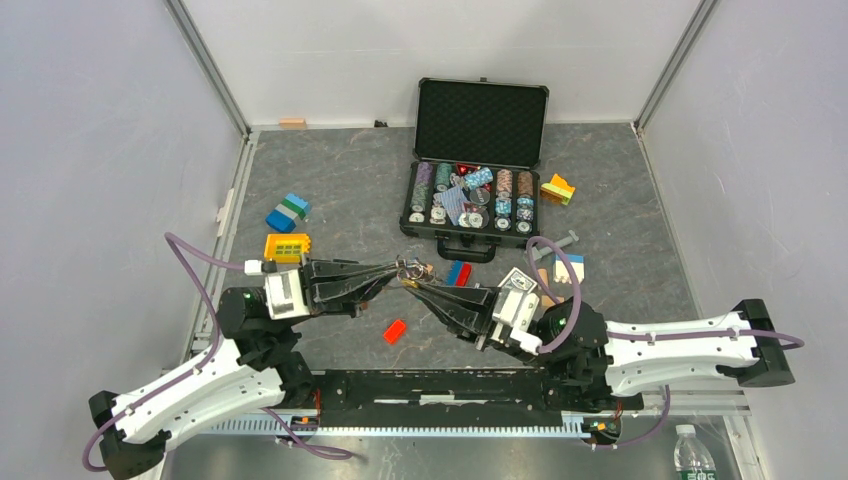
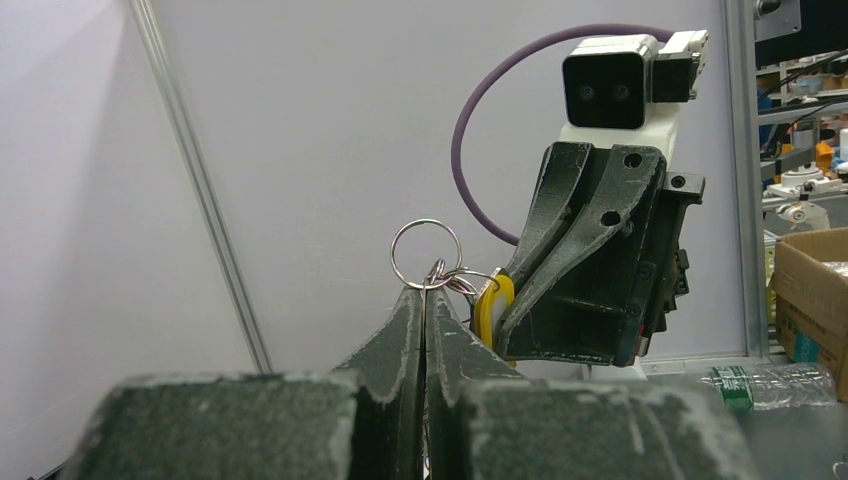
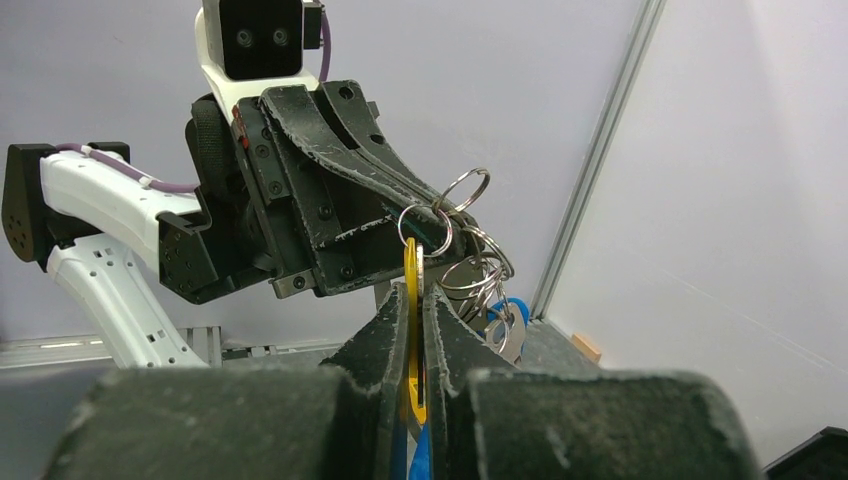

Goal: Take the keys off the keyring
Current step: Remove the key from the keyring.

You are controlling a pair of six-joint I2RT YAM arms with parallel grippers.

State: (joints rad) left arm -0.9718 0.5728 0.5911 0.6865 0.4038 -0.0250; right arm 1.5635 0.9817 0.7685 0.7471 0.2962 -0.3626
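Above the table's middle, both grippers meet at a bunch of thin silver rings, the keyring [image 1: 412, 270]. My left gripper [image 2: 426, 292] is shut on the keyring [image 2: 426, 254] where several loops join, with one loop standing up above the tips. My right gripper [image 3: 417, 292] is shut on the yellow-headed key [image 3: 411, 255], which stands edge-on between its pads and hangs from the rings [image 3: 465, 190]. A blue-headed key [image 3: 515, 312] and a bare silver key [image 3: 505, 335] dangle from the rings just right of the right gripper. In the left wrist view the yellow key [image 2: 492, 308] shows beside the right gripper's fingers [image 2: 560, 250].
An open black case of poker chips [image 1: 475, 190] stands behind the grippers. Toy blocks lie at the left [image 1: 288, 212], [image 1: 287, 247] and at the right [image 1: 558, 189], [image 1: 560, 268]. A small red piece [image 1: 395, 331] and a red-and-blue pair [image 1: 458, 273] lie on the mat near the grippers.
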